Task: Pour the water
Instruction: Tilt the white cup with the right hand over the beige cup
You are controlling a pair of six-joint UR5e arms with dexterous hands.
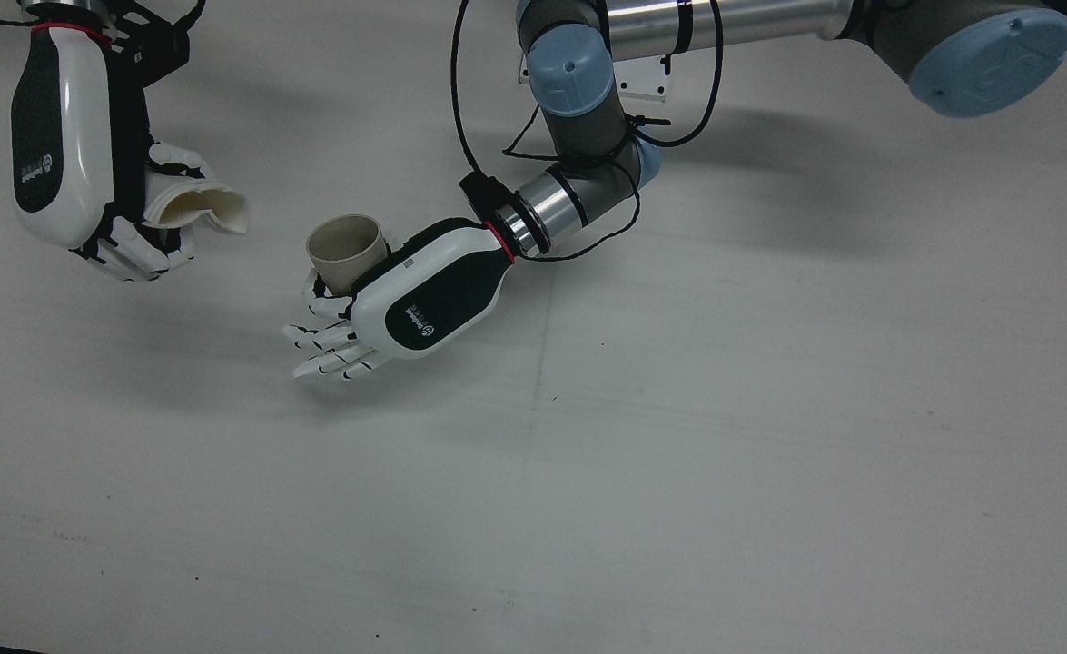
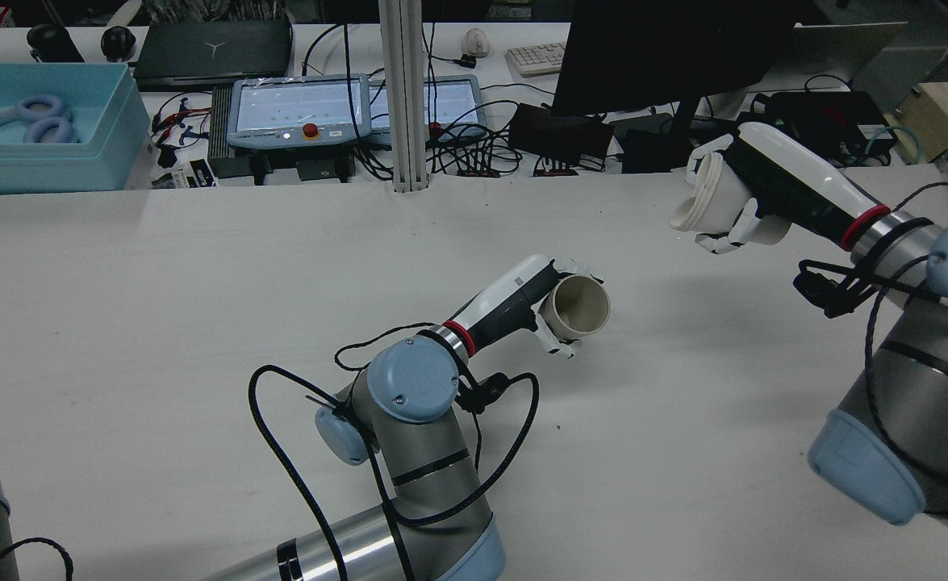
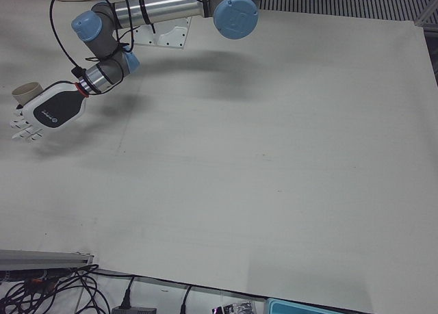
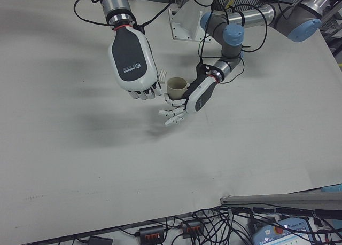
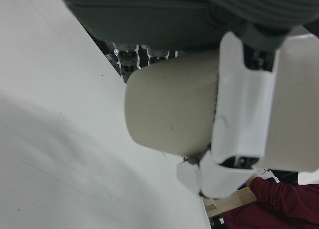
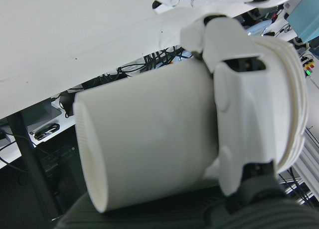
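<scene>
A beige cup (image 1: pixel 344 250) is held above the table in my left hand (image 1: pixel 424 300). That hand is shut on the cup, with a finger across it. The cup also shows in the rear view (image 2: pixel 574 307) and, close up, in the left hand view (image 5: pixel 169 109). My right hand (image 1: pixel 61 136) is shut on a white ribbed cup (image 1: pixel 197 207), held in the air and tipped with its squeezed mouth toward the beige cup, a short way apart. The right hand view shows the white cup (image 6: pixel 149 149) with fingers across it.
The white table (image 1: pixel 678 454) is bare around both hands. Beyond its far edge in the rear view are a blue bin (image 2: pixel 38 121), a teach pendant (image 2: pixel 296 109), a monitor (image 2: pixel 667 48) and cables. The left arm's elbow (image 2: pixel 409 379) hangs over the table.
</scene>
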